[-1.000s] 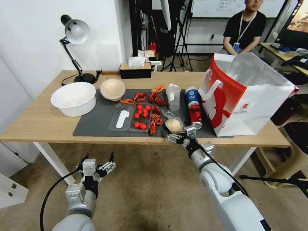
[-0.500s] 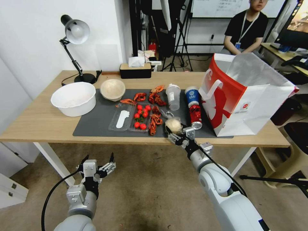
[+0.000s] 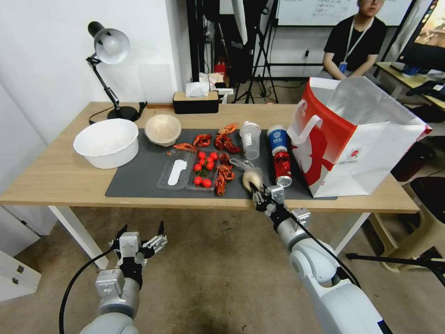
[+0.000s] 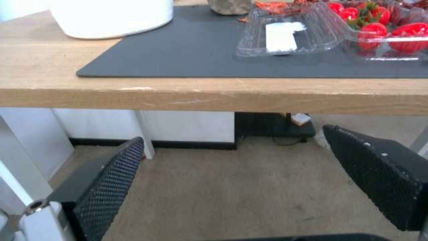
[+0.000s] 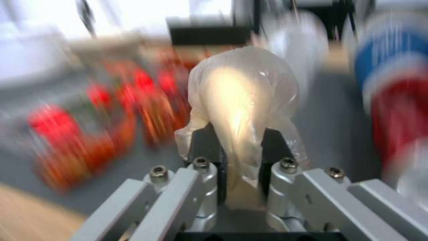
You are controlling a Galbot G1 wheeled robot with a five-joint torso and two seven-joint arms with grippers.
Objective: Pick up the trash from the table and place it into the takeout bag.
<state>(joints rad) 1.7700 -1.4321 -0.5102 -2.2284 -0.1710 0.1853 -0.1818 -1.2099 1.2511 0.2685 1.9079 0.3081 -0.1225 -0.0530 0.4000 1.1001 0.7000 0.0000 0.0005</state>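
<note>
My right gripper (image 3: 257,191) (image 5: 238,140) is shut on the clear plastic bag with a beige lump (image 3: 251,176) (image 5: 243,93) at the front edge of the dark mat (image 3: 139,178). Just right of it the blue cup stands upright, a red can (image 3: 280,154) lies on its side in front of it, and the clear lidded cup (image 3: 250,139) stands behind. The small beige bowl (image 3: 162,129) sits at the mat's back left. The takeout bag (image 3: 352,139) stands open at the table's (image 3: 55,178) right end. My left gripper (image 3: 141,241) (image 4: 232,180) hangs open below the table's front edge.
A large white bowl (image 3: 106,142) sits at the left, a desk lamp (image 3: 109,51) and a tissue box (image 3: 195,101) at the back. Clear trays with tomatoes (image 3: 204,168) and crayfish shells (image 3: 225,174) lie mid-mat.
My right gripper has risen a little and closed on the plastic bag, which now leans up and to the right. The left arm has not moved.
</note>
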